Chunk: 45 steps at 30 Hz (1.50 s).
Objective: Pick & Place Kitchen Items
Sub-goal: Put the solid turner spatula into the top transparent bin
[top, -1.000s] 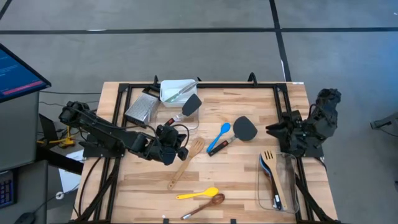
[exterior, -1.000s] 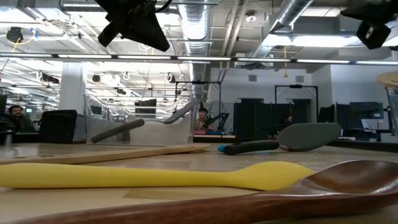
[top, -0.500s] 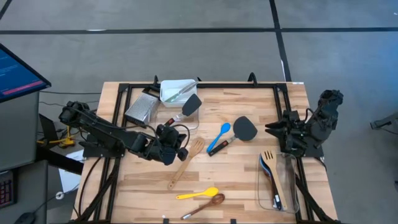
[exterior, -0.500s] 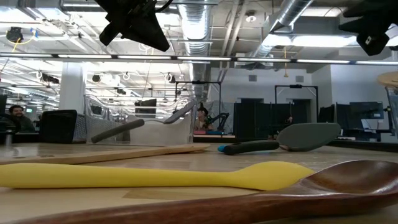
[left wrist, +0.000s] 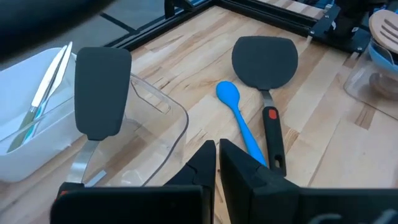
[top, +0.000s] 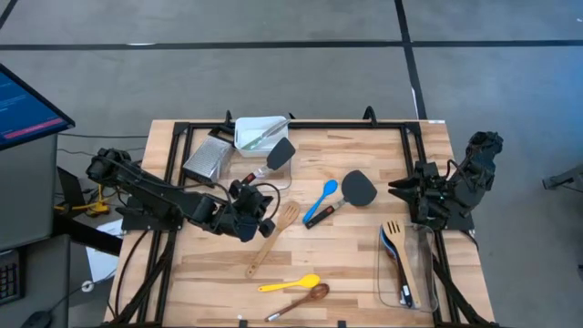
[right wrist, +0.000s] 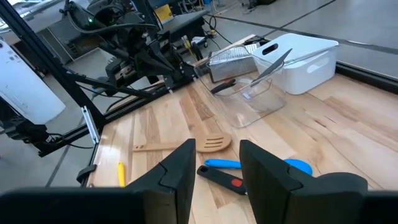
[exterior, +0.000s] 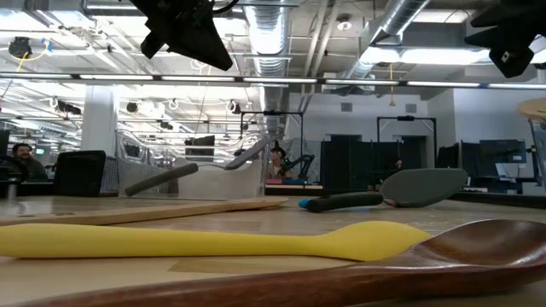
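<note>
Kitchen items lie loose on the wooden table: a blue spoon, a black spatula beside it, a wooden slotted turner, a yellow spoon and a wooden spoon near the front edge. Another black spatula rests in a clear tub. My left gripper hovers shut above the table's left middle, by the turner's head, pointing toward the blue spoon. My right gripper stands open and empty above the right edge.
A clear tub at the front right holds a wooden turner and other utensils. A white tub with a knife stands at the back, with a metal grater to its left. A black frame rims the table.
My left gripper has rolled slightly about its own axis without shifting place. My right gripper has tipped a little at the wrist, also staying where it was. The utensils lie as before.
</note>
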Available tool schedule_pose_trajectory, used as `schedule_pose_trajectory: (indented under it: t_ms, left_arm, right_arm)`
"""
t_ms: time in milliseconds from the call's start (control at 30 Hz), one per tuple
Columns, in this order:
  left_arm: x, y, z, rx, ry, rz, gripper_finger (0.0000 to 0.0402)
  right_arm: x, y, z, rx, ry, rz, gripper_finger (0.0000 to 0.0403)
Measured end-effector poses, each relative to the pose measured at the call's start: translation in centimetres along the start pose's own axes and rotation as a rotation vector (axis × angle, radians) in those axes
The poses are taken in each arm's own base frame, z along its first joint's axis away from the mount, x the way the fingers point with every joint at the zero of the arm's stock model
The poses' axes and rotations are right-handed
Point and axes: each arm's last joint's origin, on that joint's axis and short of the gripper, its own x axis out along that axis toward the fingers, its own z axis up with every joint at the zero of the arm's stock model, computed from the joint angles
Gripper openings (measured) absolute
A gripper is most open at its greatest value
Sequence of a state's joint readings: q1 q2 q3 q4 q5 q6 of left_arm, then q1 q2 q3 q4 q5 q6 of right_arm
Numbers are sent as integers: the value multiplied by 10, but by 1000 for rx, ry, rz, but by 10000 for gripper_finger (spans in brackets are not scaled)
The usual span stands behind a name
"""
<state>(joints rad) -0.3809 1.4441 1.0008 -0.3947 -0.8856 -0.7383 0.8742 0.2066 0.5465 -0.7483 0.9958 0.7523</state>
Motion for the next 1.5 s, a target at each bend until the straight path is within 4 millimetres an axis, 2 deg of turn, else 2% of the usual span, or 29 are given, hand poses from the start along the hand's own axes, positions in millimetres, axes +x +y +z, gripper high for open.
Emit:
schedule_pose_trajectory:
  t_ms: [267,500,933,1500]
  left_arm:
    - [0,0,0,7,-1,1,8]
    - [6,4,4,141,-5,26,8]
    - [27,21,16,85,-7,110,8]
    - [67,69,39,-26,-1,310,8]
  right_arm:
    - [0,0,0,-5,1,-1,118]
    - [0,-4,-4,-59,27,-24,118]
    - [0,-5,-5,-76,37,-31,118]
    - [0,-9,-8,-122,57,-52,118]
